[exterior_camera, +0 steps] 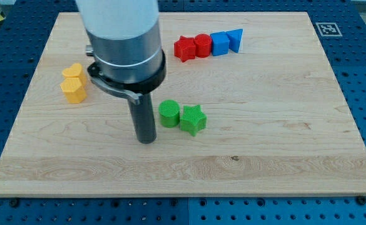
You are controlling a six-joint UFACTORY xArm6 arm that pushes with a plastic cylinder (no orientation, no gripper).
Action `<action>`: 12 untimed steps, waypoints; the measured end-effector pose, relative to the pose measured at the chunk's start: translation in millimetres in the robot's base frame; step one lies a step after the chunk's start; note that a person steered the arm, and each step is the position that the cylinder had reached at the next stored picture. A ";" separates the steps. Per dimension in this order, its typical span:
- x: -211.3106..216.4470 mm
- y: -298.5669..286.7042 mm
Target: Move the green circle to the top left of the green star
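The green circle (168, 114) sits near the middle of the wooden board (264, 150), touching the left side of the green star (193, 119). The circle is slightly higher in the view than the star. My tip (146, 140) rests on the board just left of and a little below the green circle, with a small gap between them. The arm's wide grey body (123, 44) rises above the rod toward the view's top.
A red star (184, 49), a red cylinder-like block (202, 45), a blue cube (220, 44) and a blue triangle (235, 39) form a row at the top centre. Two yellow blocks (74, 82) sit together at the left.
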State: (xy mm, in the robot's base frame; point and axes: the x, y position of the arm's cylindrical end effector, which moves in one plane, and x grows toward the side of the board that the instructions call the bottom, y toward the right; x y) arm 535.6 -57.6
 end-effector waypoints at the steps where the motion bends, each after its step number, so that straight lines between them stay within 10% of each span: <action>1: 2.4 24.2; 12: -82.5 29.8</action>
